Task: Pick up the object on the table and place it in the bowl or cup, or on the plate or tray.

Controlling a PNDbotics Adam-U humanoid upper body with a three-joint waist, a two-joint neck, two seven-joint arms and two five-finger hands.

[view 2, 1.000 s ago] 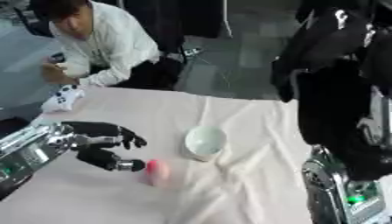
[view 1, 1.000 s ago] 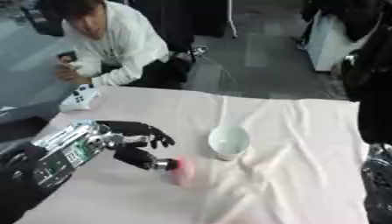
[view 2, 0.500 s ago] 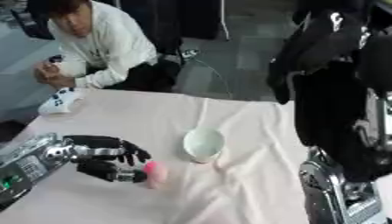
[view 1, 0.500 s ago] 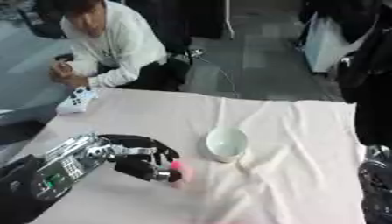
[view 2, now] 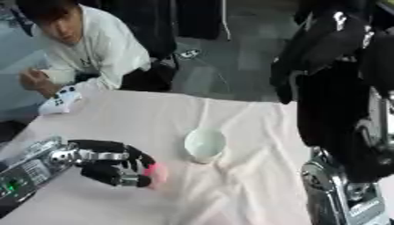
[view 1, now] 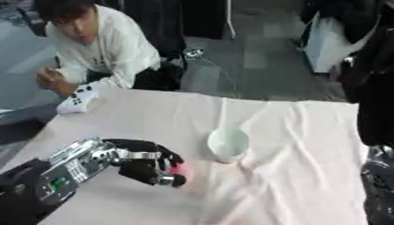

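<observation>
1. Left hand [view 1: 146, 167]: black, entering from the lower left on a silver and black forearm, lying low over the cloth with its fingers and thumb curled round a pink object.
2. Pink object [view 2: 158, 172]: small, rounded and blurred; only its right side shows past the curled fingers [view 2: 127, 154]. It sits at the hand's fingertip end, close to or on the cloth; whether it is lifted clear cannot be told.
3. Bowl [view 1: 228, 143]: pale green-white, upright on the cloth, near the pink object on its upper right and apart from the hand.
4. Tablecloth [view 1: 308, 132]: pale pink, creased, covering the whole table, with folds running past the bowl.
5. Right arm: a large dark and silver part [view 2: 346, 197] fills the right side from top to bottom; the hand itself cannot be made out, so its fingers cannot be judged.
6. White controller [view 1: 77, 99]: lies at the far left edge of the table, well apart from the bowl.
7. Writing: small green marks show on the left forearm [view 1: 58, 182]; no label or lettering can be read anywhere.
</observation>
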